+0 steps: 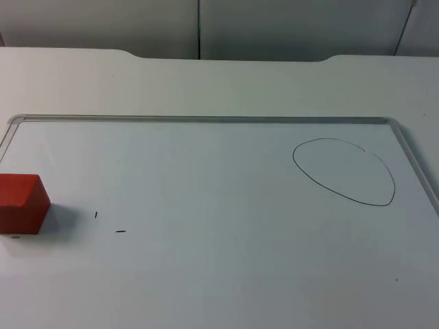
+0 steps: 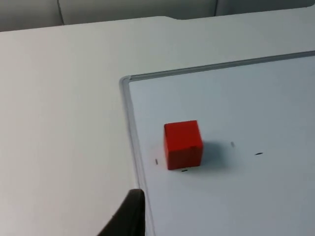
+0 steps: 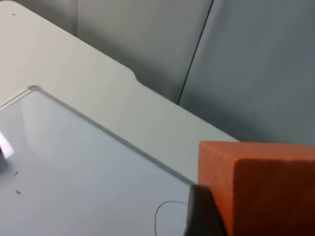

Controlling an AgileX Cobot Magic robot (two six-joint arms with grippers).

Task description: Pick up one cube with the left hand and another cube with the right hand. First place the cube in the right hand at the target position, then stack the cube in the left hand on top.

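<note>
Nearest to the eye in the top view, a red cube [image 1: 22, 203] sits at the left edge of the frame on a whiteboard [image 1: 206, 260] that lies flat on the white desk [image 1: 206, 82]. The picture's edge cuts off the cube's left side. Its top face is a lighter red than its shaded front, and its edges look crisp. Two short black pen ticks [image 1: 108, 223] lie on the board just right of it.

From the left wrist view the same red cube [image 2: 183, 144] shows whole, standing square on the board close to the metal-framed edge [image 2: 132, 142], with small dashes of ink around its foot. One black fingertip of the left claw [image 2: 129, 216] hangs apart from the cube, over the board's edge; only one finger shows, but this claw stands wide open.

In the right wrist view an orange cube [image 3: 258, 189] looms large, pressed against a black finger [image 3: 203, 211] of the right claw, so that claw grips it; the cube's far side runs out of the frame.

Farther back in the top view, toward the right of the frame, a hand-drawn oval outline [image 1: 344, 171] marks the board. Beyond the board's silver rim the desk runs on to the grey partition wall [image 1: 274, 27]. No readable writing shows anywhere.
</note>
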